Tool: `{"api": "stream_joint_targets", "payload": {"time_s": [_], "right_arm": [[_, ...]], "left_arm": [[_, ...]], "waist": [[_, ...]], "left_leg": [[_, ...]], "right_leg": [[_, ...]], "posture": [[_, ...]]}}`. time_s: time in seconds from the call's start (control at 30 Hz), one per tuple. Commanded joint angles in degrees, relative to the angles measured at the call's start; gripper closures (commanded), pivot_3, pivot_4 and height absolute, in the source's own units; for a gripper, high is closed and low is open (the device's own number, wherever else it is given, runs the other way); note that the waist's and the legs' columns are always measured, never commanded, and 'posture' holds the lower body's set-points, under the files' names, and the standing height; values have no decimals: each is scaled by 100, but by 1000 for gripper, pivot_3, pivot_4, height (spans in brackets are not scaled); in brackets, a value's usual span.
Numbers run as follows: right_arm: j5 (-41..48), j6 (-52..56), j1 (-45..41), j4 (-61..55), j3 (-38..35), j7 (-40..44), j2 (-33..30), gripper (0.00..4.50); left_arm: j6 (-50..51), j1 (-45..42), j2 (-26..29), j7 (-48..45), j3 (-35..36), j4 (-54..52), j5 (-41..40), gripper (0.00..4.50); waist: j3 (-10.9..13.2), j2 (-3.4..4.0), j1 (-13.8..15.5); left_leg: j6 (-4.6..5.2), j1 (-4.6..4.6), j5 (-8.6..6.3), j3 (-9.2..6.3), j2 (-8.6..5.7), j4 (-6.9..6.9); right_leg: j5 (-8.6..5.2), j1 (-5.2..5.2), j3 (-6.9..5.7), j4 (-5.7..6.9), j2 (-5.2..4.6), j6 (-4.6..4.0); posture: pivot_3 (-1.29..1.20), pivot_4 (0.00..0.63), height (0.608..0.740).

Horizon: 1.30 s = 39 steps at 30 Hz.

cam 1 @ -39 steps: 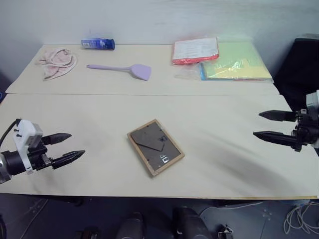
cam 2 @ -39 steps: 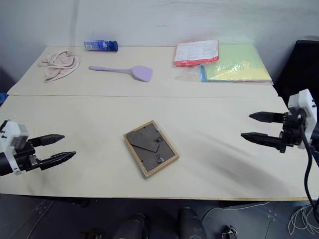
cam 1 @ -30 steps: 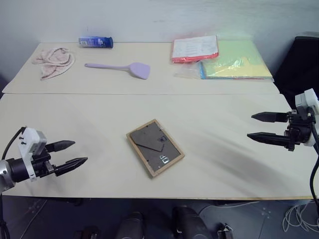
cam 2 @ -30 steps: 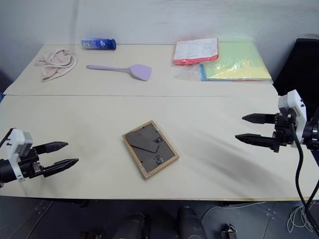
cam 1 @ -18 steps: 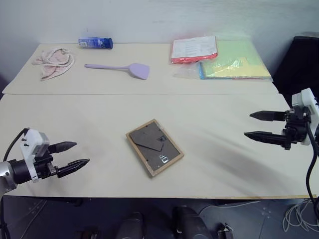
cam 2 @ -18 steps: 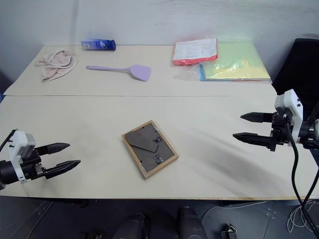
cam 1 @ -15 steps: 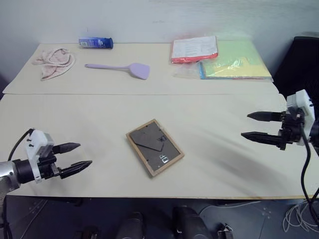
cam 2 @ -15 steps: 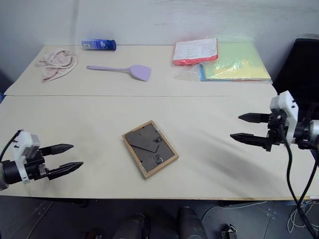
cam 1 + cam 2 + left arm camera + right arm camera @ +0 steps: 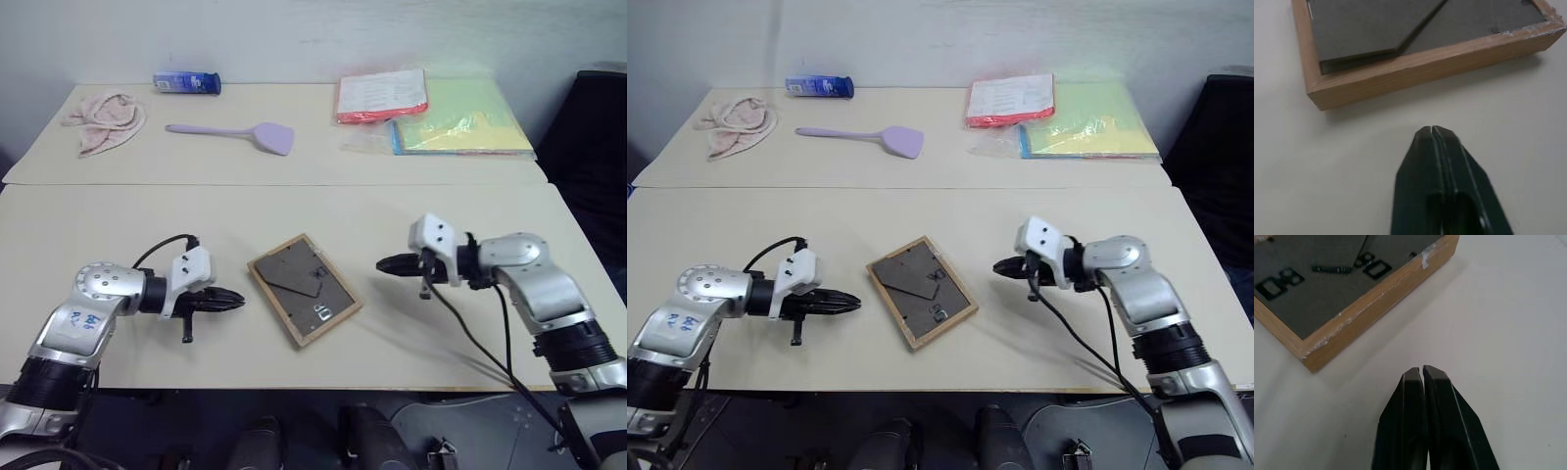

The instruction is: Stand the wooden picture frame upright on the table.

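The wooden picture frame (image 9: 304, 288) lies flat, dark back up, in the middle of the near panel of the table (image 9: 118, 225). Its kickstand flap and metal clips show on the back. My left gripper (image 9: 239, 301) is shut and empty, pointing at the frame's left edge from a short gap away. The wrist views show both pairs of fingers closed tip to tip just short of the light-wood rim (image 9: 1420, 68). From the other side, my right gripper (image 9: 380, 264) is shut with nothing in it, a small gap from the frame's right edge (image 9: 1376, 298).
On the far panel lie a pink cloth (image 9: 103, 117), a blue tube (image 9: 186, 83), a purple spatula (image 9: 235, 133), and red (image 9: 382, 96) and yellow (image 9: 460, 122) folders. A dark object (image 9: 593, 137) stands off the table's right end.
Both grippers have shut and swung inward from the table's sides to either side of the frame. The frame has not moved.
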Motion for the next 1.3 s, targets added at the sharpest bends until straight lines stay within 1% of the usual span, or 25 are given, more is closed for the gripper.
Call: {"api": "stream_joint_targets", "payload": {"time_s": [0.03,0.13,0.2,0.3,0.43,0.57,0.63,0.73,0.77,0.8,0.83,0.9,0.97,1.03,1.1,1.17,1.23,1.3], "right_arm": [[-210,-207,-160,48,137,-90,253,4500],[-343,-278,-2,-121,307,-99,399,4500],[-323,-188,225,-450,393,-69,450,4500],[-200,49,627,-1128,413,20,376,4500],[-217,261,869,-1566,331,-95,340,4500],[-238,430,930,-1711,223,-223,310,4500],[-298,415,947,-1694,182,-244,217,4500],[-366,247,948,-1647,192,-147,9,4500],[-455,61,938,-1635,248,-65,-112,4500],[-546,-146,929,-1629,311,10,-218,4500],[-612,-283,926,-1629,351,59,-282,4500],[-679,-468,910,-1607,392,97,-318,4500],[-810,-739,866,-1532,449,88,-314,4500],[-1051,-1066,808,-1424,542,34,-297,4500],[-1206,-1248,782,-1374,619,-3,-238,4500],[-1295,-1302,761,-1355,674,-51,-139,4500],[-1379,-1303,744,-1360,748,-110,-42,4500],[-1421,-1306,755,-1383,804,-120,31,4500]], "left_arm": [[3,-351,-225,168,-142,160,200,4467],[-69,-640,-459,184,-251,406,281,4467],[-128,-900,-649,172,-338,657,327,4467],[-326,-1313,-941,170,-496,1201,503,4467],[-582,-1730,-1238,163,-584,1910,697,4467],[-545,-2070,-1417,65,-498,2501,682,4467],[-273,-2167,-1354,-155,-458,2669,598,4467],[813,-2257,-1014,-770,-507,2685,393,3913],[1576,-2369,-849,-1030,-573,2724,274,3877],[2449,-2515,-695,-1343,-678,2761,103,3508],[3025,-2616,-603,-1535,-744,2787,-6,3430],[4030,-2770,-463,-1811,-967,2749,-188,2887],[4683,-2831,-415,-1823,-1277,2630,-191,2301],[5277,-2914,-503,-1663,-1427,2556,-258,1738],[5655,-2900,-596,-1459,-1543,2399,-309,1099],[5916,-2807,-661,-1274,-1637,2189,-373,1099],[6267,-2760,-932,-857,-1446,2116,-426,1099],[6445,-2718,-1211,-432,-1244,2112,-419,1099]], "waist": [[1,-2,5],[1,-2,5],[1,-3,10],[0,-3,35],[-1,-5,20],[-1,-6,3],[-1,-6,2],[0,-6,3],[0,-6,4],[0,-6,9],[0,-7,10],[2,-10,1],[1,-9,4],[2,-9,5],[-1,-13,6],[-1,-13,6],[-2,-13,7],[-12,-14,11]], "left_leg": [[0,0,0,0,0,4],[1,1,0,-2,1,14],[1,5,0,-4,1,19],[0,5,1,-8,2,19],[-1,3,1,-7,2,24],[-2,7,2,-4,4,25],[-6,6,4,-5,7,25],[-19,6,12,-4,7,24],[-19,6,12,-4,6,25],[-17,7,10,-5,7,24],[-18,7,11,-5,7,24],[0,3,1,-7,5,26],[1,4,1,-8,6,26],[0,6,1,-8,6,27],[-1,5,1,-11,7,32],[-2,12,2,-13,7,31],[-4,17,3,-13,7,30],[-25,25,14,-16,7,28]], "right_leg": [[0,0,-1,1,0,0],[0,0,-1,2,3,0],[0,0,-2,8,5,0],[0,1,-4,21,10,0],[1,3,-3,25,15,1],[1,1,1,25,20,1],[1,0,0,24,24,1],[1,1,1,25,25,1],[1,1,1,25,25,1],[1,1,1,25,25,1],[1,1,2,26,25,1],[1,1,0,31,32,2],[0,3,0,30,32,2],[0,4,2,32,30,2],[0,5,2,33,29,2],[0,12,2,30,27,2],[0,15,3,31,26,2],[0,24,2,30,25,1]], "posture": [[0,150,740],[0,150,740],[0,150,740],[0,150,740],[0,150,740],[0,150,740],[0,150,740],[0,150,740],[0,150,740],[0,150,740],[0,150,740],[0,150,740],[0,150,740],[0,150,740],[0,150,740],[0,150,740],[0,150,740],[0,150,740]]}}
